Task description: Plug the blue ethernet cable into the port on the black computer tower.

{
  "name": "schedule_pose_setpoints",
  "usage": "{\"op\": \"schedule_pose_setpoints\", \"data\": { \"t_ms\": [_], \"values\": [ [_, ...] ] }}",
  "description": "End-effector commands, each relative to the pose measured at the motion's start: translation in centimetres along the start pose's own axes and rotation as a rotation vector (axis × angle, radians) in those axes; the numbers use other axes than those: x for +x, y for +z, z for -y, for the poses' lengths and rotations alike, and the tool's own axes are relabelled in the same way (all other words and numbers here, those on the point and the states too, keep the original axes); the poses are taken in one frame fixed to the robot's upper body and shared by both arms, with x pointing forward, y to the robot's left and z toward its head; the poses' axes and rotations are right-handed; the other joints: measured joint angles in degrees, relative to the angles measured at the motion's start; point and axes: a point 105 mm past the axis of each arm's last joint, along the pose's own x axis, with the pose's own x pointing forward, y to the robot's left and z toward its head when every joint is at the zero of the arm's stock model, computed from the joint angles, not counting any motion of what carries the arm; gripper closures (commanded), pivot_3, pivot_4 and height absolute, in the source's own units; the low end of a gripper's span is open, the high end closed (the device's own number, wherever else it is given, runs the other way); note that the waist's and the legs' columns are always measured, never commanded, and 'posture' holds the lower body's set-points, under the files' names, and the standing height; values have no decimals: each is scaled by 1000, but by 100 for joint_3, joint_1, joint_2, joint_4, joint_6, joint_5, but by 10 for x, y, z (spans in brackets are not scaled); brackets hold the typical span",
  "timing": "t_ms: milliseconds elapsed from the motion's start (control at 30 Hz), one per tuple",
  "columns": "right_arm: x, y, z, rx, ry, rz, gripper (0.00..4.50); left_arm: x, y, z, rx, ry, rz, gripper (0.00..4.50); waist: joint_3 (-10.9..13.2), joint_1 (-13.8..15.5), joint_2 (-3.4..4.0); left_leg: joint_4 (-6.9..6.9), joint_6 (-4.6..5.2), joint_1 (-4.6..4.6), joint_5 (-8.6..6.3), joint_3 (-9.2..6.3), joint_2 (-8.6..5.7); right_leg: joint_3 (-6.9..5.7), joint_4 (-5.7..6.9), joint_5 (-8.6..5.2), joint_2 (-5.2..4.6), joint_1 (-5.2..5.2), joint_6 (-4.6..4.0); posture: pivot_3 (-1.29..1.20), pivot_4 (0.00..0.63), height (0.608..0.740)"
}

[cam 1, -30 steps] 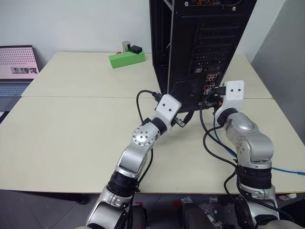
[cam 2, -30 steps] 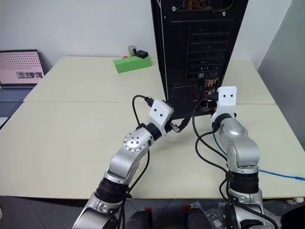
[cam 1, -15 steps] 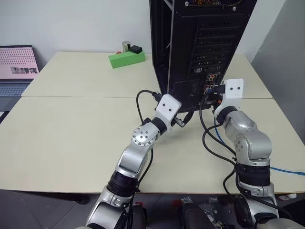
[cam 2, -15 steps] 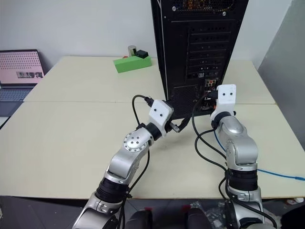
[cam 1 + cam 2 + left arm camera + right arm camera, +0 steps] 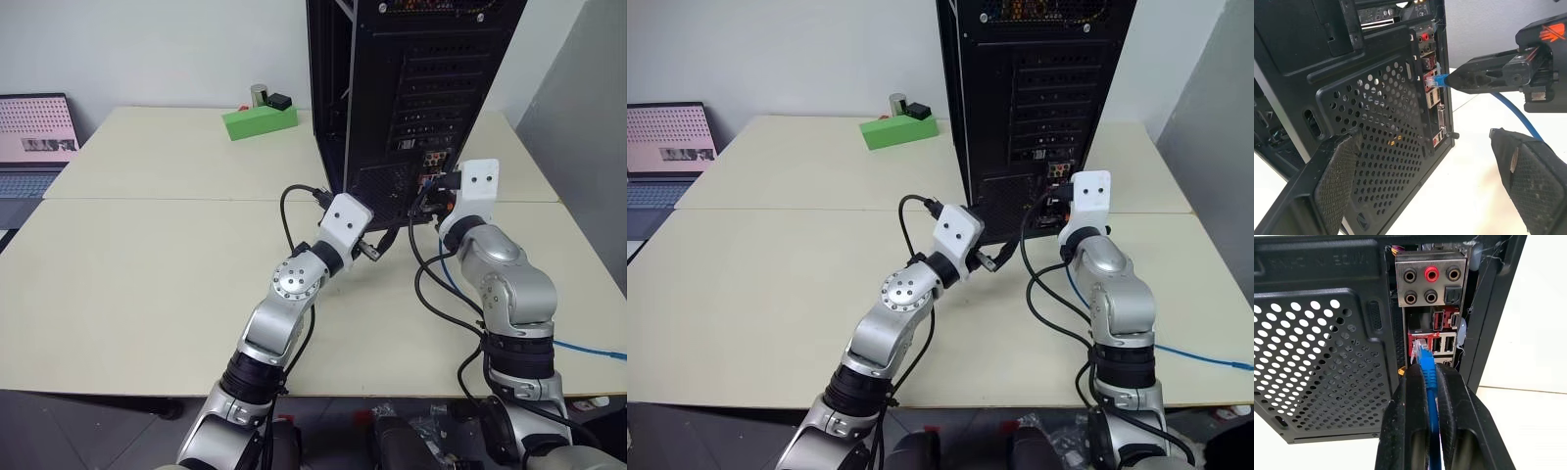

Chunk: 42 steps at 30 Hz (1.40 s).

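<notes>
Right gripper (image 5: 1425,382) has its jaws clenched on the blue cable (image 5: 1431,401) just behind the clear plug, so the plug sticks out past the tips and points level at the port (image 5: 1420,343) on the back panel of the black tower (image 5: 1322,357) standing on the worktop (image 5: 147,264). Left gripper (image 5: 1425,181) is released, jaws wide, parked just beside the right one, probably as a lookout. Plug tip touches the panel at the port; whether it's seated I can't tell. Cable's other end runs off the picture edge, cut off.
</notes>
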Motion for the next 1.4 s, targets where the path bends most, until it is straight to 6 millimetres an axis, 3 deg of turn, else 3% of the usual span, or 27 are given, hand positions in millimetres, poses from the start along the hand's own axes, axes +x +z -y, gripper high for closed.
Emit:
{"op": "schedule_pose_setpoints", "data": {
  "t_ms": [33,1400],
  "values": [
    [0,17,-3,-10,8,67,4500,1,11,2,11,-3,46,68,0,0,0,0,0,0,0,0,0,0,0,0,0,0,0,0,150,740],
    [17,18,-19,-18,33,76,4500,2,13,3,16,-9,55,68,-1,-108,1,1,0,7,0,1,1,5,7,2,1,0,1,0,150,740]
  ]
}}
